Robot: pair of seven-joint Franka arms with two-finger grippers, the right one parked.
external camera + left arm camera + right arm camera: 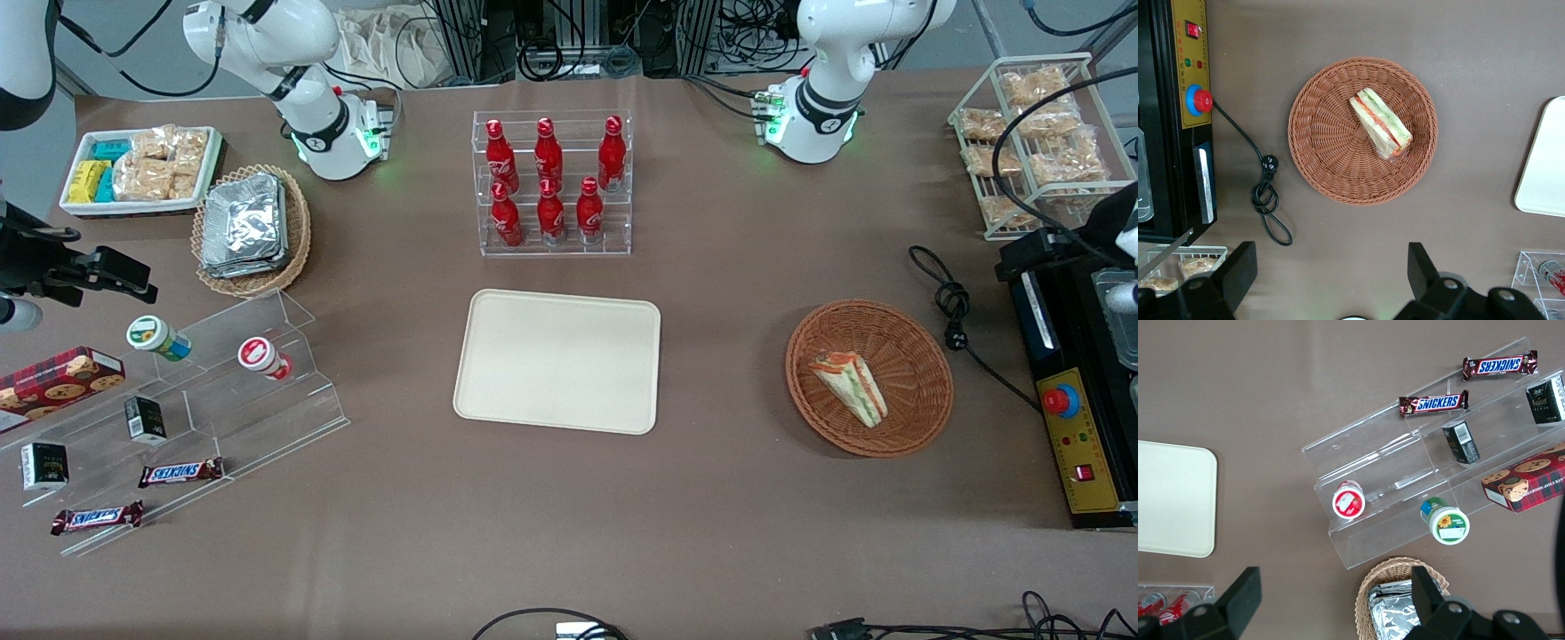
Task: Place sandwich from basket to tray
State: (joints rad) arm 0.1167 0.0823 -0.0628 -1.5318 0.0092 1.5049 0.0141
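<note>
Sandwich (849,387): a wrapped wedge of white bread with green and orange-pink filling layers, lying on its side in the basket (916,356), a round bowl of reddish-brown woven wicker toward the working arm's end of the table. The tray (558,360), flat, cream-beige and rectangular with rounded corners and a low raised rim, sits bare at mid-table, well apart from the basket. Seen from the left wrist, the gripper (1331,277) hangs high above the brown tabletop beside the basket (1331,160), its two dark fingers spread wide and holding nothing, the sandwich (1381,123) untouched.
</note>
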